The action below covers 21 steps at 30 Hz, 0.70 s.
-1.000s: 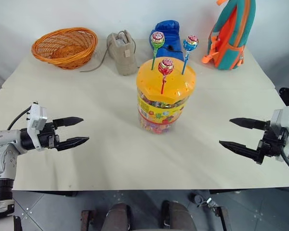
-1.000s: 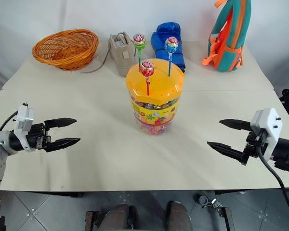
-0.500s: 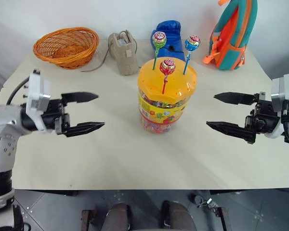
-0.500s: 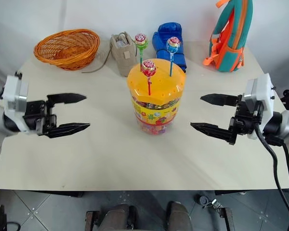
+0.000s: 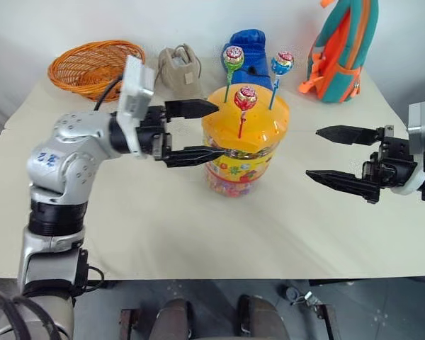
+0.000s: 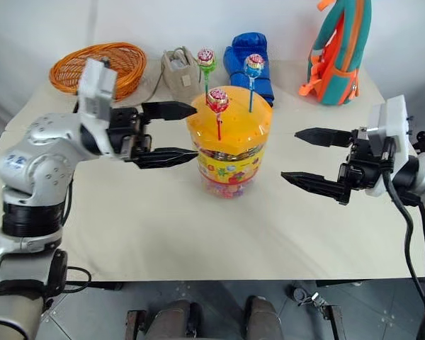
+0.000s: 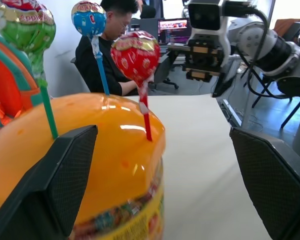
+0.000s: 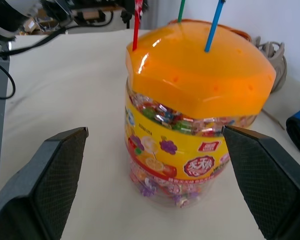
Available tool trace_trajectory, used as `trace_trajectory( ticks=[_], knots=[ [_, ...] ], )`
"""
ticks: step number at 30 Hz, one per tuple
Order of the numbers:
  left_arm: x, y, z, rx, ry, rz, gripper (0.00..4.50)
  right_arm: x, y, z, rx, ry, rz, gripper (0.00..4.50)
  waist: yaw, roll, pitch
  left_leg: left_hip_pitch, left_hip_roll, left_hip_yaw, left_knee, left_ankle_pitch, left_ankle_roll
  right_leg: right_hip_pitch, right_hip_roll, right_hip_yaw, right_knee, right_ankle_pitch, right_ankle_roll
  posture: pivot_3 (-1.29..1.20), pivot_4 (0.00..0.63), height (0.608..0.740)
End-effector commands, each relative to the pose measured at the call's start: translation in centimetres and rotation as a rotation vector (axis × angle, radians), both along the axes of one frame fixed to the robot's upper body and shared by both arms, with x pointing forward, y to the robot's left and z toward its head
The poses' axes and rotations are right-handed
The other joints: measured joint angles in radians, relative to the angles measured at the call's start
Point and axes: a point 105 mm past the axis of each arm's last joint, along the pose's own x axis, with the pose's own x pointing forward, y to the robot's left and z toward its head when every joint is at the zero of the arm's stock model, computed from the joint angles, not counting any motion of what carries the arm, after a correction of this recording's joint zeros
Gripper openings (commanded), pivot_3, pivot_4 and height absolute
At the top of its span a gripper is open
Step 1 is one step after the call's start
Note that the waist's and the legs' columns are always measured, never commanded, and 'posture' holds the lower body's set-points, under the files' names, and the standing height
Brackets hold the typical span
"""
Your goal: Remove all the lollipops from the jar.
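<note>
Left eye view: left gripper (image 5: 198, 130), spread, has swung up beside the jar (image 5: 243, 142).

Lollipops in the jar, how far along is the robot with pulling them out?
Nothing is out: all three lollipops stand in the jar lid. The open left gripper is at the lid, empty; the open right gripper waits beside. All three remain.
</note>
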Motion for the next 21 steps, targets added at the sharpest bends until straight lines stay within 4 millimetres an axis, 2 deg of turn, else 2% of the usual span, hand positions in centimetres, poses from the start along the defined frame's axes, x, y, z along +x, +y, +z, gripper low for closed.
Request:
trace_trajectory(
  ticks=[1,4,8,12,14,17,21],
  knots=[
    [-0.1,-1.2,0.9,0.002,-0.046,-0.048,4.5,-1.4,-0.6,1.5,-0.008,-0.078,-0.02,4.49,0.0,0.0,0.0,0.0,0.0,0.0,0.001,0.0,0.0,0.0,0.0,0.0,0.0,0.0,0.0,0.0,0.15,0.74],
    [0.0,-2.4,1.0,0.008,-0.036,-0.075,4.5,-1.8,-1.5,1.6,-0.011,-0.088,-0.07,4.49,0.0,0.0,0.0,0.0,0.0,0.0,0.001,0.0,0.001,0.0,0.0,0.0,0.0,0.0,0.0,0.0,0.15,0.74],
    [0.3,-3.1,1.2,0.006,-0.045,-0.095,4.5,-2.2,-1.8,1.7,-0.001,-0.103,-0.105,4.49,-0.003,0.0,0.0,0.0,0.0,0.0,0.001,0.0,0.001,0.0,0.0,0.0,0.0,0.0,0.0,0.0,0.15,0.74],
    [0.7,-3.6,1.8,-0.012,-0.069,-0.104,3.67,-2.3,-2.1,1.6,0.013,-0.115,-0.142,4.5,-0.003,0.0,0.0,0.0,0.0,0.0,0.002,0.0,0.001,0.0,0.0,0.0,0.001,0.0,0.0,0.0,0.15,0.74],
    [0.8,-3.6,1.5,0.022,-0.062,-0.1,2.94,-2.4,-2.1,1.5,0.015,-0.114,-0.15,4.5,-0.003,0.0,0.0,0.0,0.0,0.0,0.002,0.0,0.001,0.0,0.0,0.0,0.001,0.0,0.0,0.0,0.15,0.74],
    [0.9,-3.3,1.2,0.061,-0.061,-0.098,2.12,-2.4,-2.2,1.4,0.023,-0.121,-0.166,4.5,-0.003,0.0,0.0,0.0,0.0,0.0,0.002,0.0,0.001,0.0,0.0,0.0,0.001,0.0,0.0,0.0,0.15,0.74],
    [0.7,-3.1,1.8,0.052,-0.071,-0.109,0.85,-2.5,-2.3,1.5,0.028,-0.126,-0.176,4.5,-0.002,0.0,0.0,0.0,0.0,0.0,0.002,0.0,0.001,0.0,0.0,0.0,0.001,0.0,0.0,0.0,0.15,0.74]
  ],
)
